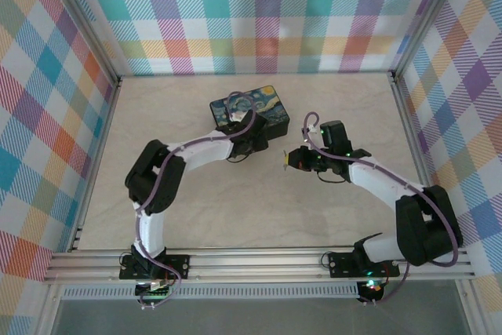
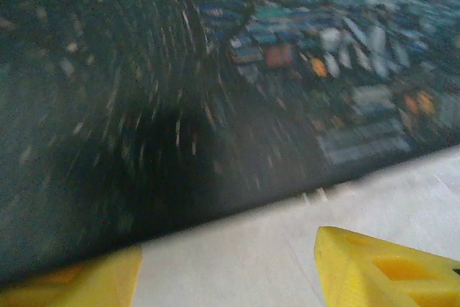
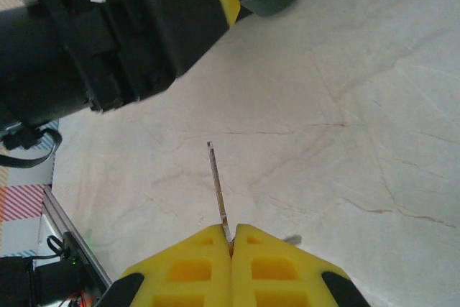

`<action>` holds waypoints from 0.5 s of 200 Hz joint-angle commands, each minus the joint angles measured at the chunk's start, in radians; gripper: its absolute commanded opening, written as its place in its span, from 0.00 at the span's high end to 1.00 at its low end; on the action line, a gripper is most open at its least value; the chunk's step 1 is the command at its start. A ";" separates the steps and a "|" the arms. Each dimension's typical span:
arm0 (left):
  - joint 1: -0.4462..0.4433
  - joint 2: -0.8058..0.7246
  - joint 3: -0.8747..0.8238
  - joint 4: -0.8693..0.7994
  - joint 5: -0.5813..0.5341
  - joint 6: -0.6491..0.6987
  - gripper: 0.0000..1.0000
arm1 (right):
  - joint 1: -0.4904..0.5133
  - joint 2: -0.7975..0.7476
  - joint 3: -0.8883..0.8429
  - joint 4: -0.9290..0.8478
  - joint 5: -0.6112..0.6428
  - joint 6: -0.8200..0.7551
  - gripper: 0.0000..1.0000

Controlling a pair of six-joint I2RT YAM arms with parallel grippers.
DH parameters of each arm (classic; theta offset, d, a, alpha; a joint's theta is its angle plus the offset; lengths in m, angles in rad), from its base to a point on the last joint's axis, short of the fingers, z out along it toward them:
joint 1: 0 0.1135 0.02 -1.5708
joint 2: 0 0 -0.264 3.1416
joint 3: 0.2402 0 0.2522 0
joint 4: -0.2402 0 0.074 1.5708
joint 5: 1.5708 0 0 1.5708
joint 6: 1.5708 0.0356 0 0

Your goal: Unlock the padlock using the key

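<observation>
Top external first, says Ana: the pale table point(image 1: 196, 209) carries the painted tin point(image 1: 271, 107) toward its far side, and both arms bend in toward the tin's near edge. The left gripper point(image 2: 228, 253) sits right against the tin's wall. Its wrist view has the two yellow fingers point(image 2: 381, 267) well apart with bare table between them, gripping nothing.

Ben answers: the right gripper point(image 3: 231, 239) is fully closed, pinching the key point(image 3: 217, 188) by its head, with the blade sticking straight out ahead. The padlock point(image 3: 264, 1) is the small dark-olive body with a shiny loop at the top of the right wrist view, just beside the left arm's yellow finger and apart from the blade tip. Whether it hangs from the tin or lies on the table, he cannot tell.

Ana judges the step is bringing blade to keyway. The lock looks tiny and light, so the left fingers probably need to close on its body first; otherwise a push would just shove it away.

Ben agrees: the blade should come in slowly and in line, since a thin key could twist in the grip, and the keyway itself is not visible. In the way is the left wrist's black housing point(image 3: 129, 26), bulking close beside the path from key to lock, and the tin close behind leaves little room
</observation>
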 commanded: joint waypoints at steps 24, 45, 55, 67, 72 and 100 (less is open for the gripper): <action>-0.020 0.116 0.077 0.108 -0.110 -0.053 0.36 | -0.064 0.047 0.007 0.010 -0.061 -0.017 0.98; -0.031 0.152 0.104 0.125 -0.136 -0.057 0.37 | -0.071 0.049 -0.006 0.030 -0.085 -0.013 0.98; -0.040 0.160 0.119 0.114 -0.172 -0.057 0.39 | -0.072 0.050 -0.010 0.040 -0.096 -0.013 0.98; -0.054 0.164 0.133 0.092 -0.226 -0.053 0.41 | -0.073 0.050 -0.014 0.047 -0.108 -0.015 0.97; -0.060 0.165 0.137 0.087 -0.248 -0.048 0.42 | -0.073 0.049 -0.014 0.047 -0.110 -0.016 0.97; -0.076 0.190 0.187 0.026 -0.337 -0.032 0.45 | -0.073 0.039 -0.023 0.064 -0.137 -0.016 0.97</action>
